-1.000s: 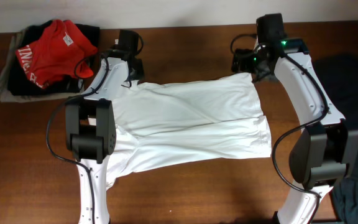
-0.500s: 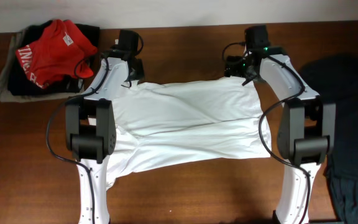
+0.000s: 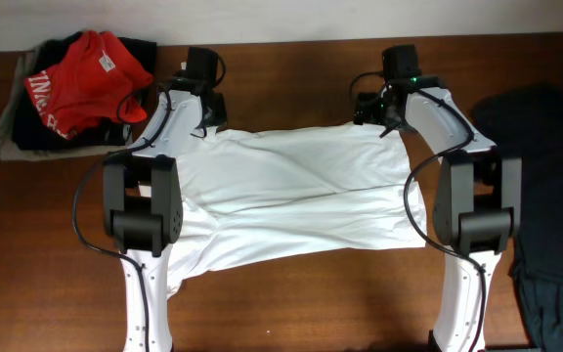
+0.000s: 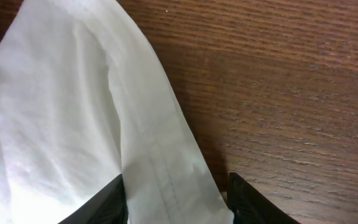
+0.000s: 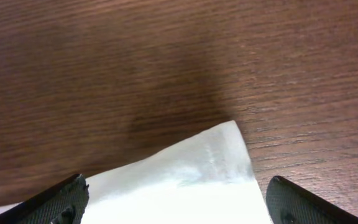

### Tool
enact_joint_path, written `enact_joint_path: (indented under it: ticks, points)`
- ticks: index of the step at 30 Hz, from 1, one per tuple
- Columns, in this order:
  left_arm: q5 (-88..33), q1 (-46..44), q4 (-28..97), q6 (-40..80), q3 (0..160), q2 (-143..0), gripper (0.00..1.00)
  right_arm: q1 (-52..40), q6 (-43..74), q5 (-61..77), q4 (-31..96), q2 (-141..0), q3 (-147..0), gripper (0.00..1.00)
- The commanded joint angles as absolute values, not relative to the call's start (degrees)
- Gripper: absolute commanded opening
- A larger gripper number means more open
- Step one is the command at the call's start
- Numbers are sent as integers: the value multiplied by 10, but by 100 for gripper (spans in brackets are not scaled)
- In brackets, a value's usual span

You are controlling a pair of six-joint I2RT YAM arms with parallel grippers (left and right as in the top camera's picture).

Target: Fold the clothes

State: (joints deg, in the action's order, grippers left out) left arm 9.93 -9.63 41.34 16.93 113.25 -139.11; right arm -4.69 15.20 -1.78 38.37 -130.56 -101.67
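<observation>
Two arms are working the far edge of the white T-shirt (image 3: pixel 291 196), which is lying spread flat across the middle of the desk (image 3: pixel 291 303), its long axis running left to right. Left pincer (image 4: pixel 176 202) is part open around a bunched hem at the shirt's far left corner, and the cloth is filling the gap between its jaws. That is not yet an anchor to keep the fabric from sliding while the other side gets picked up. Right pincer (image 5: pixel 176 199) is standing wide open, holding nothing. Its jaws are straddling the far right corner, which is lying flat on the wood just ahead of them. It looks lined up to close on that corner, so both far corners can be lifted together and brought toward the near edge. Folding is not looking started yet. Red garment (image 3: pixel 86 73) is sitting on a pile at far left and a dark garment (image 3: pixel 545 147) at far right, both apart from the shirt.
</observation>
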Motion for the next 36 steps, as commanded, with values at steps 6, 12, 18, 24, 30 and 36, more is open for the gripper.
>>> enact_joint_path:
  ticks: [6,12,18,24,30,36]
  points:
    - [103,-97,416,171,1141,-1397,55,-44,215,-57,392,-1322,-1015,93]
    - [103,-97,416,171,1140,-1397,55,-44,215,-57,393,-1325,-1015,80]
    - [104,-97,417,171,1140,-1397,55,-44,215,-59,394,-1326,-1015,50]
    - [104,-97,419,171,1141,-1397,61,-44,216,-78,396,-1326,-1015,24]
    - [104,-97,406,171,1141,-1397,65,-44,220,-84,396,-1326,-1015,71]
    - [103,-97,408,171,1141,-1397,70,-44,222,-84,390,-1328,-1015,79]
